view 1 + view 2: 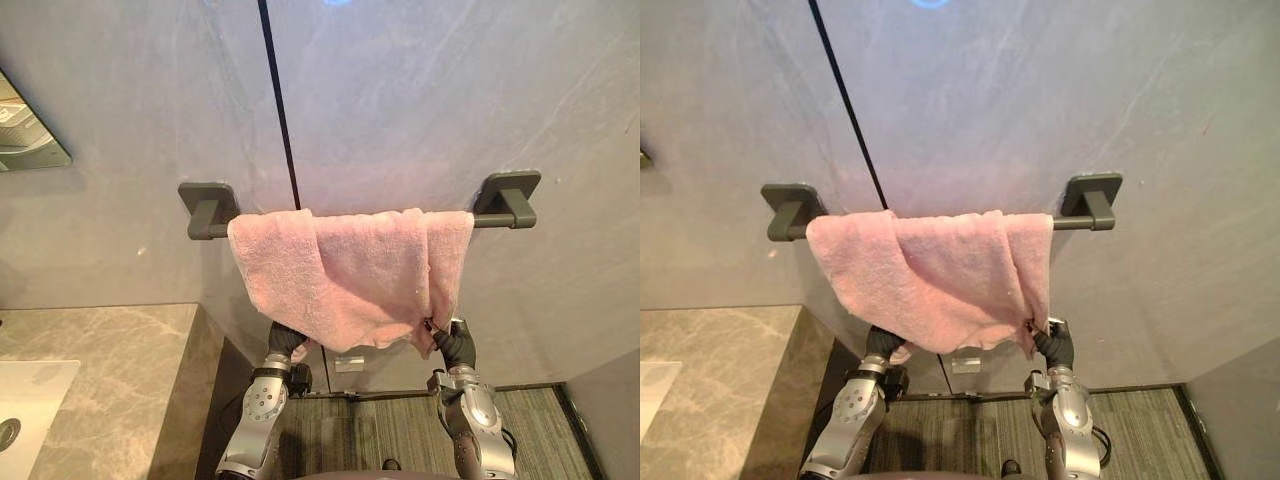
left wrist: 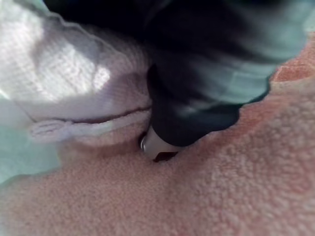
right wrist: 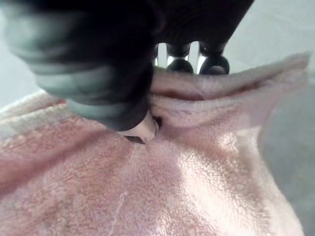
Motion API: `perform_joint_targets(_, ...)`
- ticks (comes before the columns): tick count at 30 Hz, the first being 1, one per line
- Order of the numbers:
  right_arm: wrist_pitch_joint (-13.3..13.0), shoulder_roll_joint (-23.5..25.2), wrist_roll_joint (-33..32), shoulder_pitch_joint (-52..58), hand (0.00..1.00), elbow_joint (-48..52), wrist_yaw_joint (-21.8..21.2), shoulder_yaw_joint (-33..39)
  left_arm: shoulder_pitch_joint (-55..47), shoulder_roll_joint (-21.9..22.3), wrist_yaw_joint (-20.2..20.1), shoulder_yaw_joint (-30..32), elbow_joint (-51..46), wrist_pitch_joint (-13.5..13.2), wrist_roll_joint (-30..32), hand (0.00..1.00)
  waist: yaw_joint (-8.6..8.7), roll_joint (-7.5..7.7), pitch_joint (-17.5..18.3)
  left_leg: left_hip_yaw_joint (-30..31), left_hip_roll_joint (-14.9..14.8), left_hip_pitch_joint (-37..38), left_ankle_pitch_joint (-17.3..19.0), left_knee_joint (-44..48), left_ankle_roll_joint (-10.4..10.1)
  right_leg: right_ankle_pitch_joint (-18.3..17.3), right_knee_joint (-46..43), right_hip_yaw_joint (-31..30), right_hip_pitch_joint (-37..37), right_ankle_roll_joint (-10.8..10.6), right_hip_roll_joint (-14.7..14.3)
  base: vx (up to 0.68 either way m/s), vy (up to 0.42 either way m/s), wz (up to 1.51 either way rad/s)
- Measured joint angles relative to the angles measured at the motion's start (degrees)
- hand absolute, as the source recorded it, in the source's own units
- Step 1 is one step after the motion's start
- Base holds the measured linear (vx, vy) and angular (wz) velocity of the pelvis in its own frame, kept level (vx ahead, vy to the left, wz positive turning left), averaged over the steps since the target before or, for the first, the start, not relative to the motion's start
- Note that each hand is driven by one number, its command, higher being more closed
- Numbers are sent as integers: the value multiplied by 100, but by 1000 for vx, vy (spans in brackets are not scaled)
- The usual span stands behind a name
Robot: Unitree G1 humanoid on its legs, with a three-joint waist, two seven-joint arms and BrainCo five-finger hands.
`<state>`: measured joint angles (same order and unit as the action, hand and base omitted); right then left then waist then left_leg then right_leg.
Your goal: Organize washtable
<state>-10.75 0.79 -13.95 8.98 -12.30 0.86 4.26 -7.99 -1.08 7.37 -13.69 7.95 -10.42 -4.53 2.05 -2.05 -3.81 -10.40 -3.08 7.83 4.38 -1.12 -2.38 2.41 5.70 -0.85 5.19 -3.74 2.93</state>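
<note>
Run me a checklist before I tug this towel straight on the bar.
1. Towel on the bar: ok, draped over it.
2. Towel hanging evenly: not ok, it is bunched and its lower edge slants.
3. Right hand grip: ok, thumb and fingers pinch the towel's lower edge.
4. Left hand grip: ok, it pinches the towel's lower edge.
5. Towel clear of the countertop: ok, it hangs apart from it.

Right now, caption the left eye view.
Pink towel draped over wall rail; left hand and right hand at its lower edge.
</note>
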Motion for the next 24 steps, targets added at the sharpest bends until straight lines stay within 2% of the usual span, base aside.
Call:
perform_joint_targets(16, -19, 36, 3, -118, 100, -222, 7, 41, 9, -36, -2, -3, 125, 0, -4, 100, 14, 36, 13, 48, 1, 1, -2, -1, 1, 0, 1, 56, 21, 0, 1, 0, 0, 0)
perform_joint_targets(24, -55, 134, 59, -223, 100, -508, 11, 193, 11, -36, -1, -35, 340, 0, -5, 100, 13, 111, 50, 75, 4, 11, -4, 1, 1, 0, 1, 78, 44, 0, 6, 0, 0, 0)
